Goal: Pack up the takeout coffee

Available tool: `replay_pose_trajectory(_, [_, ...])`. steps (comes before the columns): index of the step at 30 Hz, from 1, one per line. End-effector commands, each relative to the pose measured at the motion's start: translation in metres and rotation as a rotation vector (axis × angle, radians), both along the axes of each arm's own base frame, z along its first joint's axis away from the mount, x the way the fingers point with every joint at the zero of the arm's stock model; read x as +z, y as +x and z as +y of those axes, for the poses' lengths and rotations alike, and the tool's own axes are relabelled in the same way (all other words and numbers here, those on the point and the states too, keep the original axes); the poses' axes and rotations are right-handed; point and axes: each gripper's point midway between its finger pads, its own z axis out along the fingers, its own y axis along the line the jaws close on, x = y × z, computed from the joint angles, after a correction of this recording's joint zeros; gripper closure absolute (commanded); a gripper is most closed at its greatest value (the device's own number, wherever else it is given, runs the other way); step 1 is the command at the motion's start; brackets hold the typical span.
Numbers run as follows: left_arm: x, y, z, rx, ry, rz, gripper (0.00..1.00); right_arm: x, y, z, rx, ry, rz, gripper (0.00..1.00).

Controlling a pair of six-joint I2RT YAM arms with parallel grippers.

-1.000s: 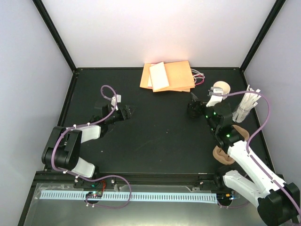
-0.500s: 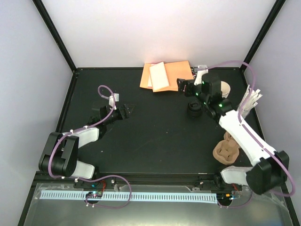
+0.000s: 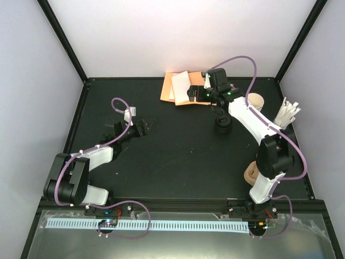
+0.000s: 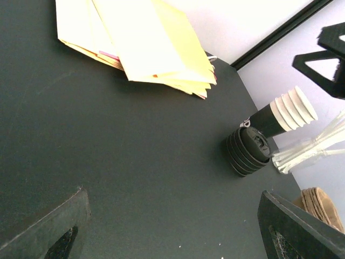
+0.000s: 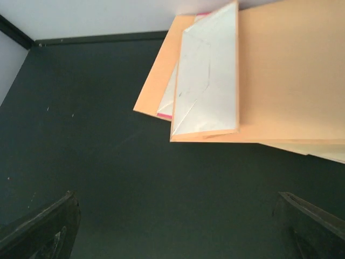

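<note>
Black surface [image 3: 178,162] seen from above, inside pale walls. Over the last second the right arm [image 3: 253,121] has swung left along the back, from higher up beside the cups, and come down a little. Its claw [image 5: 175,229] hangs just over the near edge of a fanned stack of flat tan paper bags [image 3: 202,86], with a folded white one [image 5: 207,75] on top. The jaws stand wide apart with nothing between them, so this looks like a reach for a bag before any coffee is handled. The left arm [image 3: 86,162] has barely moved. Its claw [image 4: 172,226] is also spread wide and empty, low over the left middle of the surface and facing the right side. A brown pulp cup carrier [image 3: 251,174] lies near the right front, partly hidden by the right arm. The takeout coffee is untouched: a nested stack of black cups [image 4: 280,114], cream inside, sits at the back right. A stack of round black lids [image 4: 247,152] stands just beside and in front of the cups. A bundle of white wrapped straws [image 3: 285,113] stands at the right edge, near the cups. The bags overlap and lie flat, so lifting only one may be awkward. The right forearm crosses above the gap between cups and lids, which would likely block the left arm from reaching them
</note>
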Motion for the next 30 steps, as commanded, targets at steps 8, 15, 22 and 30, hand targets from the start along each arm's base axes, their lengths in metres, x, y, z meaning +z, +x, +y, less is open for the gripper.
replay_pose_trajectory(8, [0.007, 0.001, 0.001, 0.003, 0.008, -0.039, 0.13, -0.022, 0.028, 0.018, 0.097, 0.163, 0.137, 0.03])
replay_pose_trajectory(15, [0.007, 0.001, 0.001, 0.002, 0.008, -0.039, 0.13, -0.05, 0.047, 0.018, 0.026, 0.201, 0.123, 0.04])
replay_pose_trajectory(22, [0.006, 0.001, 0.0, -0.003, 0.0, -0.035, 0.13, -0.063, 0.072, 0.013, -0.099, 0.265, 0.072, 0.04])
replay_pose_trajectory(30, [0.006, 0.001, 0.0, -0.004, -0.002, -0.038, 0.13, -0.072, 0.067, 0.016, -0.07, 0.278, 0.06, 0.07])
